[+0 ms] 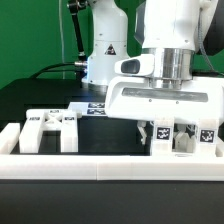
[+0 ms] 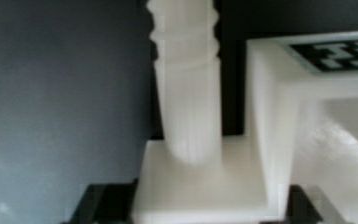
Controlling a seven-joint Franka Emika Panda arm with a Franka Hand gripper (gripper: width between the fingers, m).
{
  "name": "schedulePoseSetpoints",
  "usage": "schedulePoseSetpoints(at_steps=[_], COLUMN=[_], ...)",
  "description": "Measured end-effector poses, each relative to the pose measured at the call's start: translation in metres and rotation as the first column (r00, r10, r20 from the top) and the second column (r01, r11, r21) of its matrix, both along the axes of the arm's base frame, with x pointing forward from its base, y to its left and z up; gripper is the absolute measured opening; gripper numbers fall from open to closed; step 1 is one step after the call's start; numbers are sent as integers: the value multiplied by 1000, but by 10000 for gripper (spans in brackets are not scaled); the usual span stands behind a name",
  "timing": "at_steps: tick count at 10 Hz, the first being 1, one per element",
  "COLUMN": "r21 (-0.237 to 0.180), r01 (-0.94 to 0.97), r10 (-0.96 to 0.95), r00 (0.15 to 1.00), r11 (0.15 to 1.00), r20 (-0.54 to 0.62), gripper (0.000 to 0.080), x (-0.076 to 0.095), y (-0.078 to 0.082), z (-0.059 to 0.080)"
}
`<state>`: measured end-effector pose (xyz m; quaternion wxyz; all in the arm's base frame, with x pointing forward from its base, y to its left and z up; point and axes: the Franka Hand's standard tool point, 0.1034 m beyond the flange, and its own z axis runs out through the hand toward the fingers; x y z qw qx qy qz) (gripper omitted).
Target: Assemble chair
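In the wrist view my gripper [image 2: 208, 206] is shut on the blocky end of a white chair leg [image 2: 190, 90]. The leg's ridged round shaft runs from the block to the top of the view over the dark table. The black fingers [image 2: 105, 205] press both sides of the block. A white chair panel [image 2: 318, 110] with a marker tag stands right beside the leg; I cannot tell if they touch. In the exterior view the gripper [image 1: 172, 135] is low at the right, over tagged white chair parts [image 1: 160, 131] near the front rail. The leg is hidden there.
Another white chair part [image 1: 50, 128] with tags stands at the exterior view's left. A white rail [image 1: 110, 165] runs along the table's front. The marker board [image 1: 97, 106] lies behind on the black table, and the robot's base [image 1: 105, 50] stands at the back.
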<state>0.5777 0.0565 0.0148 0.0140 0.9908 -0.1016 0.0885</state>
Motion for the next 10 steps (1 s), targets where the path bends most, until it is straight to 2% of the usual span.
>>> schedulePoseSetpoints(at_steps=[2,5,8,10], r21=[14,42,43,73], r01=[25,53,55,82], r10=[-25,-52,-53,-62], r00=[1000,998,997,969], r11=[1000,998,998,994], r20=[-16,-23,-58,-240], gripper=[325,327,327,326], x=[2,2,-2,-9], y=[-13,-22,-23,-25], z=[17,49,43,41])
